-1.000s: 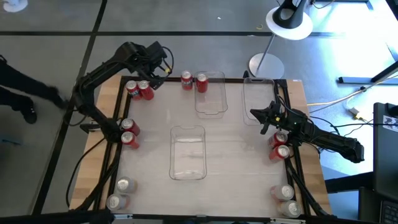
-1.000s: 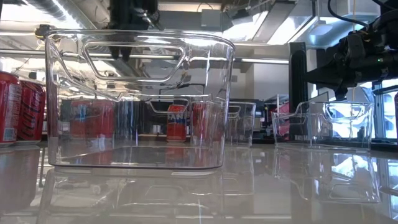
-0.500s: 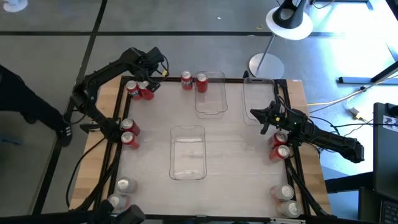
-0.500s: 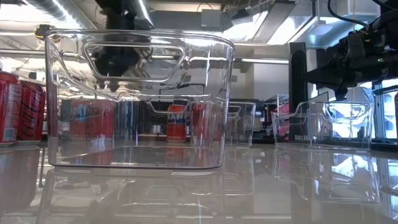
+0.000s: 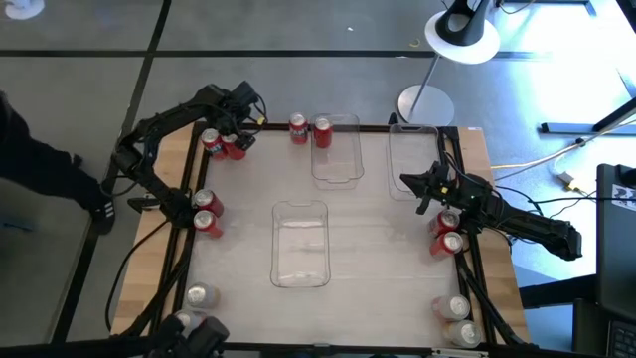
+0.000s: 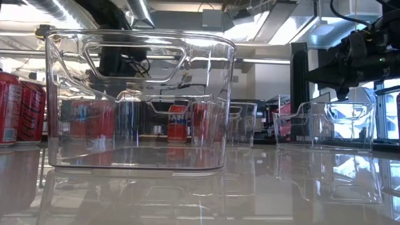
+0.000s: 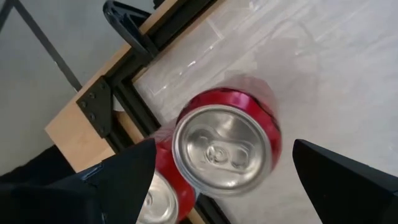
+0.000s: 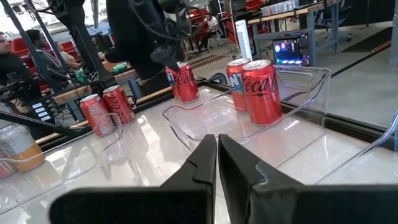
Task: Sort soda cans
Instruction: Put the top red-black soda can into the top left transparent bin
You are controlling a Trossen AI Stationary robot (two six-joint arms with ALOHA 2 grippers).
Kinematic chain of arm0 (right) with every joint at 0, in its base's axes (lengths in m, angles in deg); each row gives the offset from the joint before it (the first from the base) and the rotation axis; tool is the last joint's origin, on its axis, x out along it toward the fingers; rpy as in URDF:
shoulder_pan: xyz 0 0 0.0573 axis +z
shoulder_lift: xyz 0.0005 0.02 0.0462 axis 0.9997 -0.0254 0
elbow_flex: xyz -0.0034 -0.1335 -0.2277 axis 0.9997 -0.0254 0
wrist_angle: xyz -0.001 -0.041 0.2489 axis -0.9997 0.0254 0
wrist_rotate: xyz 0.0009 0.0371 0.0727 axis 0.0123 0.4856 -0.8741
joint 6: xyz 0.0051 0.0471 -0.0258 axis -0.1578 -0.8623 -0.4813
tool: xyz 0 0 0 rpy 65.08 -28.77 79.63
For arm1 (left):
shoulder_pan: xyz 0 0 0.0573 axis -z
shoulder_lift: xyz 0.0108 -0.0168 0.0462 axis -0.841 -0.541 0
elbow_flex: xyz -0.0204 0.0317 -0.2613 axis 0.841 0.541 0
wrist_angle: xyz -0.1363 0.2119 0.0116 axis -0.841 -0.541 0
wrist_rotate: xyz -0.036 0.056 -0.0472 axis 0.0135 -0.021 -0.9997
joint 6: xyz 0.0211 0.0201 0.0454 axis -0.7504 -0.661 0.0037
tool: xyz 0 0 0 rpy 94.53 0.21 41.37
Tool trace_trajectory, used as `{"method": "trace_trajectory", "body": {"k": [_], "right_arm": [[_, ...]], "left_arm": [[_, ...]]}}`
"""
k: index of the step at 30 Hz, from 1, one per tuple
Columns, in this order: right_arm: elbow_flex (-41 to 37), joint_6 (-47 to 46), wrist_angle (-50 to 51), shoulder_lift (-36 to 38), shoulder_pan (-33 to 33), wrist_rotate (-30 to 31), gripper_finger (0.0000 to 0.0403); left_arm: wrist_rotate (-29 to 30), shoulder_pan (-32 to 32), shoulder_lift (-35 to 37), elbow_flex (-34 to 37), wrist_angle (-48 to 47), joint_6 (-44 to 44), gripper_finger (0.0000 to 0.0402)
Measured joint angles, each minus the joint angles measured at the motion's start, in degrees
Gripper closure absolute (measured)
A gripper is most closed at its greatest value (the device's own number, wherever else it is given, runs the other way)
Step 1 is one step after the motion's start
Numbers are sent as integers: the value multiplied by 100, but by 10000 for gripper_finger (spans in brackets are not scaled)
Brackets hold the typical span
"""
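Red soda cans with silver tops stand in pairs around the table. My left gripper (image 5: pixel 237 132) is open above the pair in the far left corner. In the left wrist view its fingers (image 7: pixel 124 180) stand on either side of the top of one red can (image 7: pixel 225 149), apart from it, with the second can (image 7: pixel 158 200) beside it. The same cans show from above, one can (image 5: pixel 235 148) under the gripper and the other can (image 5: pixel 211 142) to its left. My right gripper (image 5: pixel 409 183) is shut and empty (image 8: pixel 216 155), by the far right bin.
Three clear bins stand on the table: centre (image 5: pixel 300 244), far centre (image 5: pixel 336 164) with one can (image 5: pixel 322 131) in it and another can (image 5: pixel 298 128) just outside it, and far right (image 5: pixel 412 159). More can pairs stand at the left (image 5: pixel 206 211), right (image 5: pixel 447 231), near left (image 5: pixel 197 296) and near right (image 5: pixel 457 320). A person stands off the table's left.
My left gripper has come down and a little toward the table's left edge, closer to the two cans in the far left corner. The person to the left of the table has shifted. My right arm has kept still.
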Motion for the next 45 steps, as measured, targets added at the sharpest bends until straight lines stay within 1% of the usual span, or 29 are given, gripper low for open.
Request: {"method": "trace_trajectory", "body": {"k": [5,12,21,24,28,30,36,41,45], "right_arm": [[2,0,-7,0,1,-1,384],[2,0,-13,0,1,-1,384],[0,2,-24,2,-1,-1,384],[1,2,-25,1,-1,-1,384],[1,2,-24,1,-1,-1,384],[2,2,-24,2,-1,25,384],[1,2,-25,1,-1,57,384],[2,2,-31,2,-1,58,384],[2,2,-104,0,-1,57,384]], "left_arm": [[-85,-99,0,264,280,-69,39],[-464,-219,-28,608,681,-161,39],[-518,-255,-213,816,772,-225,39],[-533,-256,-221,817,877,-226,51],[-550,-253,-212,809,867,-261,86],[-549,-253,-210,805,866,-295,94],[-571,-125,-165,566,734,-334,95],[-542,172,27,49,374,-292,95],[-520,529,221,-478,155,-182,95]]}}
